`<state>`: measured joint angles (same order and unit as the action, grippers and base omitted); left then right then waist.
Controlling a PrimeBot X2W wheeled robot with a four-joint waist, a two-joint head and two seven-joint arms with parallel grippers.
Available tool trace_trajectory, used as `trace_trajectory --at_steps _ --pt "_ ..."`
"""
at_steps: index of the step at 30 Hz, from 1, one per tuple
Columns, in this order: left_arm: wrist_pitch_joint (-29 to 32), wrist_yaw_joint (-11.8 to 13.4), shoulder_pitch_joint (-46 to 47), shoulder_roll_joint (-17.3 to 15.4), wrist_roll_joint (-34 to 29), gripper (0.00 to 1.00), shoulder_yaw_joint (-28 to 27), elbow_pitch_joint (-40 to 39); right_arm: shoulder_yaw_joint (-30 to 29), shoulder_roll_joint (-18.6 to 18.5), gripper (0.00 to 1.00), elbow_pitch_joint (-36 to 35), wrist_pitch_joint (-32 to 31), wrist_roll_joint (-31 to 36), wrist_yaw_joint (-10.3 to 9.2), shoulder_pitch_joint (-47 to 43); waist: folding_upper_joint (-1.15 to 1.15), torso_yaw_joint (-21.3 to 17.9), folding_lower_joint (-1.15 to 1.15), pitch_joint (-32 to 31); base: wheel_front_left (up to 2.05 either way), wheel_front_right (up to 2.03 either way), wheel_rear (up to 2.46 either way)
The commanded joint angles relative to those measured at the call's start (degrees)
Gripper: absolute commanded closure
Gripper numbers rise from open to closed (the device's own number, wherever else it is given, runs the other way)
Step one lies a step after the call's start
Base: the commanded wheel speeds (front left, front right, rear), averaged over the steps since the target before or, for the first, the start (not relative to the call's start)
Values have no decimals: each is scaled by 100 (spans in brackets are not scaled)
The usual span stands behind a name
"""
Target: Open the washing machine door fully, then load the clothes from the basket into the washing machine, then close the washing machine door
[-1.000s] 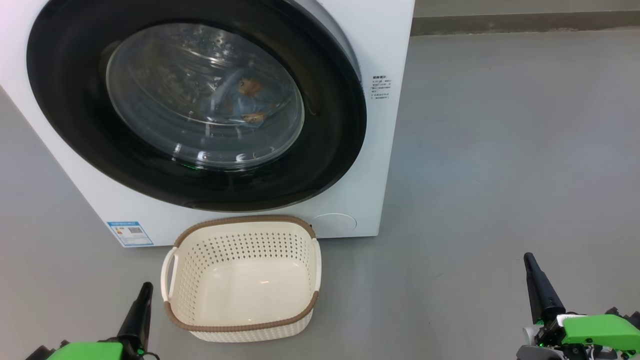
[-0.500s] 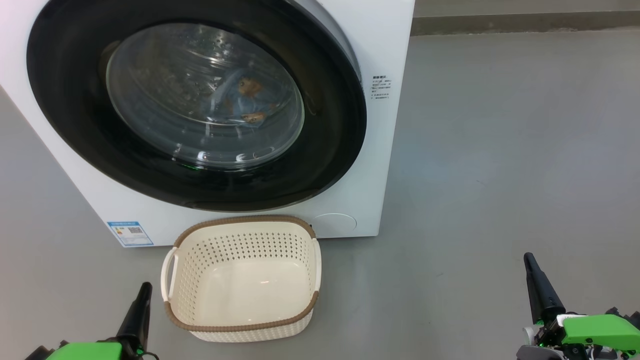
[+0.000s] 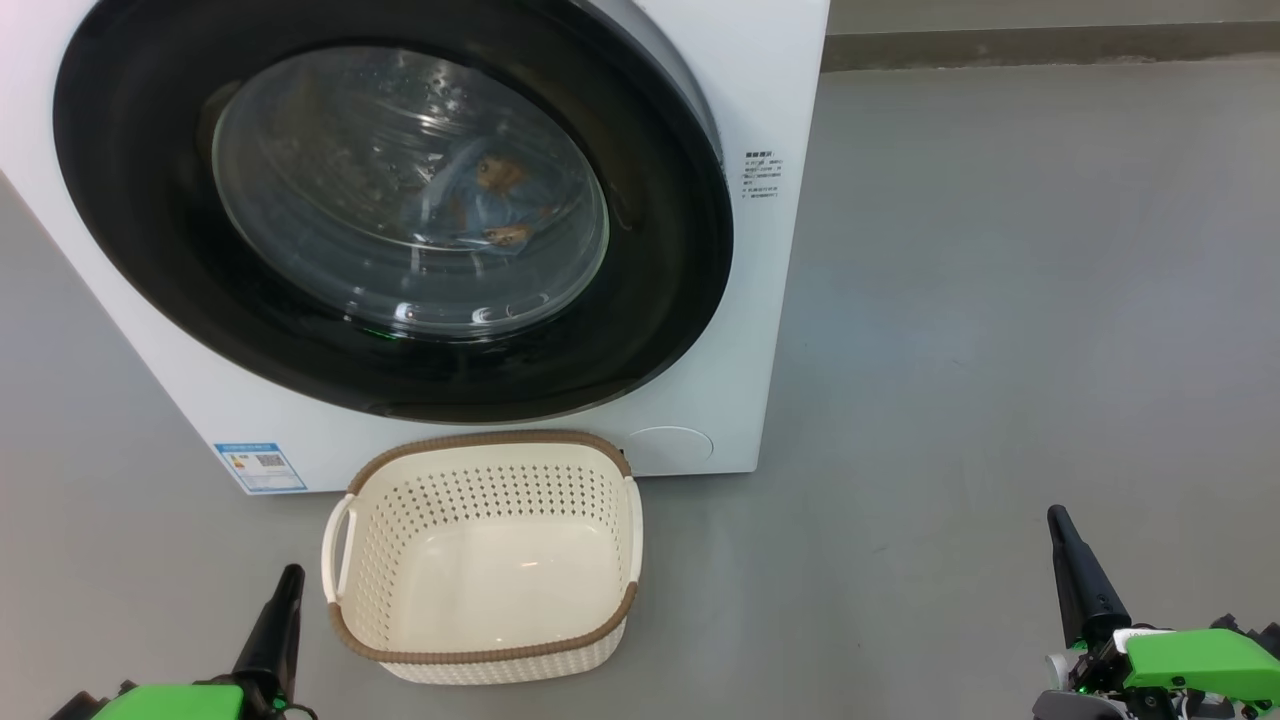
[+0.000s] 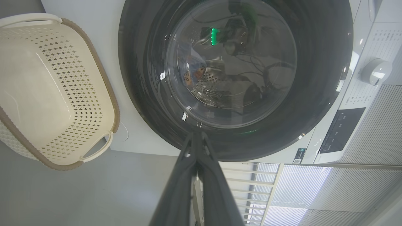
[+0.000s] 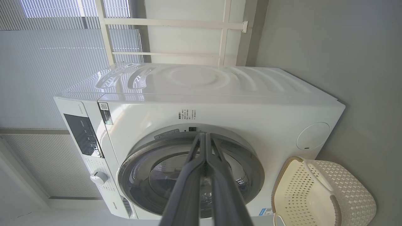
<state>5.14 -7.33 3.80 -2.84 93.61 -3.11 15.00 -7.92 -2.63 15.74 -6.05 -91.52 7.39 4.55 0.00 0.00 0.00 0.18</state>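
The washing machine point(image 3: 760, 300) stands ahead with its black-rimmed round door point(image 3: 140, 250) shut against its front. Through the glass I see the light-blue clothes point(image 3: 490, 200) lying inside the drum, also visible in the left wrist view as clothes point(image 4: 191, 72). The cream basket point(image 3: 485, 555) sits empty on the floor in front of the machine. My left gripper point(image 3: 290, 575) is shut, low at the basket's left side. My right gripper point(image 3: 1058, 515) is shut too, far right over bare floor. Each wrist view shows fingers point(image 4: 196, 147) and fingers point(image 5: 205, 147) pressed together with nothing between them.
Grey floor point(image 3: 1000, 300) stretches wide to the right of the machine. A blue energy label point(image 3: 260, 467) marks the lower front panel. The control panel and dial point(image 4: 375, 70) are on the machine's top front. White window bars and blinds point(image 5: 172, 25) stand behind the machine.
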Motion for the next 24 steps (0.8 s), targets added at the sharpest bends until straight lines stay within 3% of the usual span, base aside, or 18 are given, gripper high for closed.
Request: trace_trajectory --at_steps 1,24 --pt "34 -15 228 -95 -40 100 -215 -101 137 -25 100 -172 -46 -62 10 163 0 0 0 0 0 0 0" --pt "61 -15 231 -72 -68 100 -248 -99 138 -25 100 -172 -45 -63 10 163 0 0 0 0 0 0 0"
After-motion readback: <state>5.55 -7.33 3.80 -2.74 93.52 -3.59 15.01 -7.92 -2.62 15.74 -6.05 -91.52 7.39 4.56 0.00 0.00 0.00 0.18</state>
